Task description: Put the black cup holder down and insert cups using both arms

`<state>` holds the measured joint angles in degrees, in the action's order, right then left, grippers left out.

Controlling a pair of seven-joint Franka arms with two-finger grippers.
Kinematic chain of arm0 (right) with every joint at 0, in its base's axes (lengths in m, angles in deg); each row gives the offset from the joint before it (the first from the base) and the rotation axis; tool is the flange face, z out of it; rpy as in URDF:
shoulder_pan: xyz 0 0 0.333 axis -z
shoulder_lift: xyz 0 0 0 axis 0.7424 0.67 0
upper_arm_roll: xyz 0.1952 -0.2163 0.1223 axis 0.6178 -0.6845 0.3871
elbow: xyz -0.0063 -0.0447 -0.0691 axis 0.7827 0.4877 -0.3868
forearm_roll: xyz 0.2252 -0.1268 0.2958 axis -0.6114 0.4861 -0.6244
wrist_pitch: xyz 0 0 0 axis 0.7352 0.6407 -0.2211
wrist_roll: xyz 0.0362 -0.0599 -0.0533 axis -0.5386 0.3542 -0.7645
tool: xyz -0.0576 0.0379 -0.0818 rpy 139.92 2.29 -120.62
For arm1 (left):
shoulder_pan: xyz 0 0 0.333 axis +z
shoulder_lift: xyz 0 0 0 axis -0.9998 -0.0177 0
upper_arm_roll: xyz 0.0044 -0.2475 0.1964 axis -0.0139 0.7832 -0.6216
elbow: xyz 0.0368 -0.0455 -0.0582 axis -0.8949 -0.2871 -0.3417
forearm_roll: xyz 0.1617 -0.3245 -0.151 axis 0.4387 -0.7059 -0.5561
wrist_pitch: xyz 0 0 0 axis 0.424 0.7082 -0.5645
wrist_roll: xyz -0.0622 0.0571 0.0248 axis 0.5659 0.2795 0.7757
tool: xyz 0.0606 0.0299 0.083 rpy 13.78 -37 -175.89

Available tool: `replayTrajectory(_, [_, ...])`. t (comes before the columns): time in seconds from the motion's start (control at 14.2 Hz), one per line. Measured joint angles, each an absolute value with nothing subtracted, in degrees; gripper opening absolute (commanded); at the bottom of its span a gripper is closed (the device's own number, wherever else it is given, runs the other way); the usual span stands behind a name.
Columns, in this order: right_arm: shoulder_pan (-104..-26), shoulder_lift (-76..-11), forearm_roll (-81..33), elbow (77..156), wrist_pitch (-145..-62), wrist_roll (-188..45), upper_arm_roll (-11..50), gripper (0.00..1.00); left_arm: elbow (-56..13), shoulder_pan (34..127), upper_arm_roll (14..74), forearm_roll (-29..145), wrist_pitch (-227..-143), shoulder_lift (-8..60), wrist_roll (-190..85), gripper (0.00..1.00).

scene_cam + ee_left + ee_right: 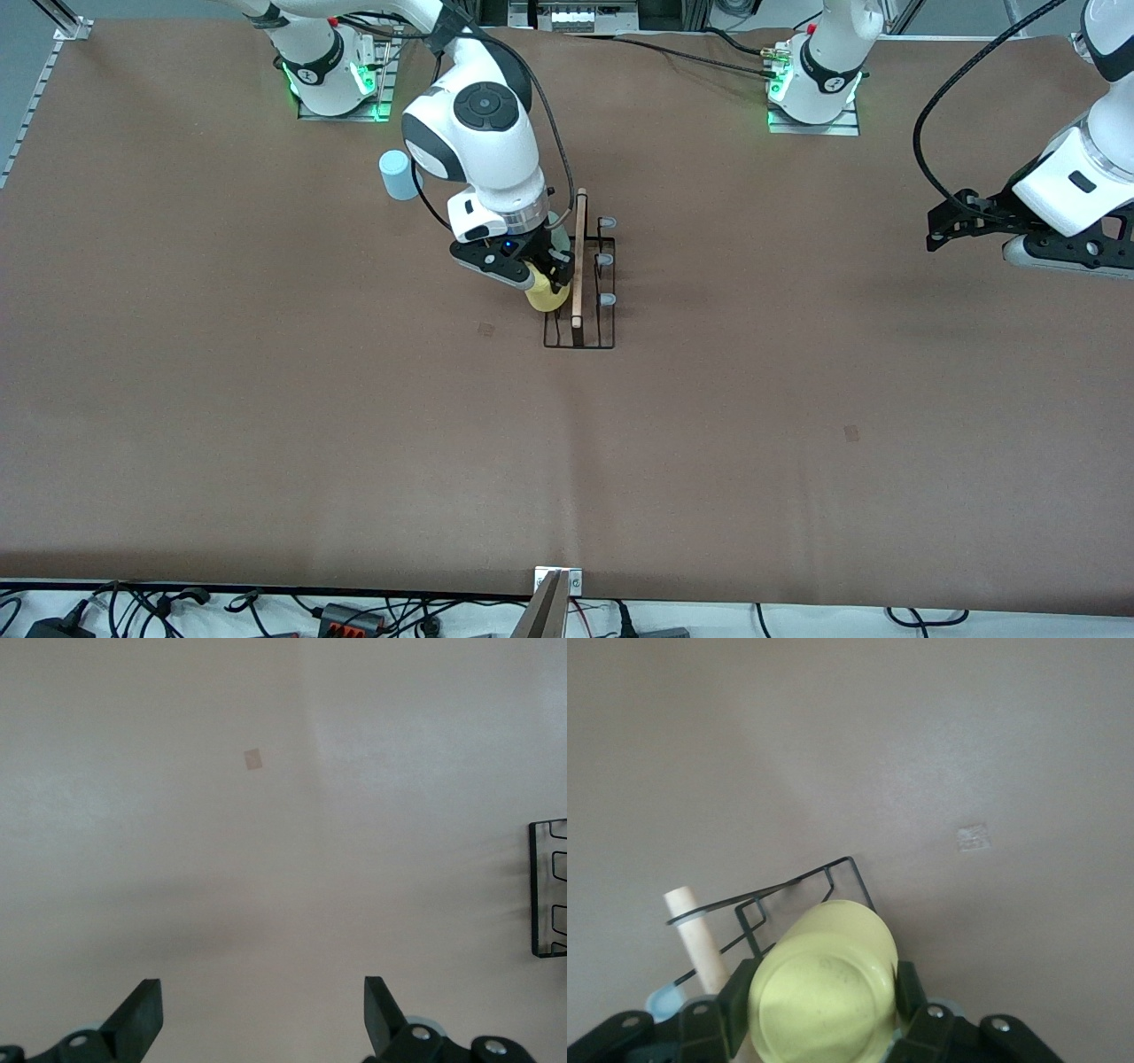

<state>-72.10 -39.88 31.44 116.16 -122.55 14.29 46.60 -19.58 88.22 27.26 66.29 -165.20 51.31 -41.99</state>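
Observation:
The black cup holder (pixel 580 335) stands mid-table with its wooden rod handle (pixel 579 257) on top; its wire frame (pixel 788 890) and an end of it (pixel 547 890) show in both wrist views. My right gripper (pixel 545 285) is shut on the yellow cup (pixel 549 299), its fingers (pixel 911 992) pressing both sides of the cup (pixel 824 992), right beside the rod on the right arm's side of the holder. A pale green cup (pixel 562 237) is mostly hidden under that gripper. The light blue cup (pixel 398 174) stands upside down near the right arm's base. My left gripper (pixel 935 229) waits open (pixel 261 1023) over bare table at the left arm's end.
Three grey-tipped pegs (pixel 606 262) on the holder's side toward the left arm are bare. Small tape marks (pixel 486 329) (pixel 851 432) lie on the brown table cover. Cables and a metal bracket (pixel 558 585) run along the edge nearest the camera.

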Motion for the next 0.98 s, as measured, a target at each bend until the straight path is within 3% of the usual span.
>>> replayTrajectory(0.28, [-71.3,-40.4,31.5,114.9,-121.0,14.3,45.8,1.00,-19.6,88.2,27.3,66.3,-165.2,51.3,-42.0,1.00])
replayTrajectory(0.63, [-61.5,-52.6,21.8,113.1,-100.4,-2.7,44.7,1.00,-19.6,88.2,27.3,66.3,-165.2,51.3,-42.0,1.00])
replayTrajectory(0.77, [-57.9,-58.2,16.9,113.1,-90.2,-16.1,40.0,1.00,-19.6,88.2,27.3,66.3,-165.2,51.3,-42.0,1.00])
replayTrajectory(0.98, [-53.3,-62.8,14.7,112.9,-81.8,-38.8,30.8,1.00,-19.5,88.2,27.3,66.3,-165.2,51.2,-42.0,1.00])
